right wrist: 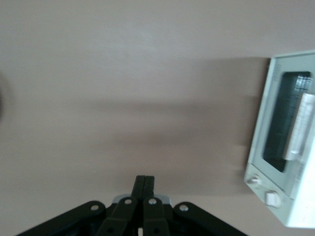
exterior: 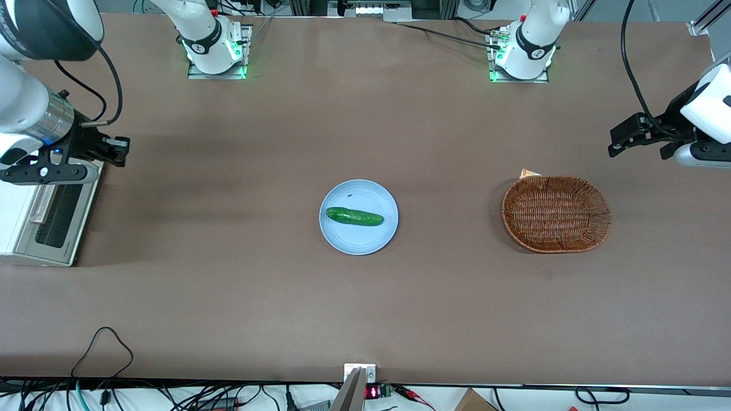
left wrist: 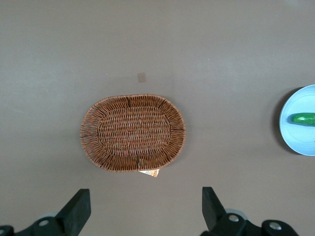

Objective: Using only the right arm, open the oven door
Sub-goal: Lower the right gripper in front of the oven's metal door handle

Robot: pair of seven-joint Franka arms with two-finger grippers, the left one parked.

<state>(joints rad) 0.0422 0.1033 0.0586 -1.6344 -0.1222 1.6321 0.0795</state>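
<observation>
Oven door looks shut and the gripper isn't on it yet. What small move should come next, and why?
Probably bring the gripper down toward the bar handle on the oven door. Its fingers are together, above the oven and touching nothing; the door looks closed.
</observation>
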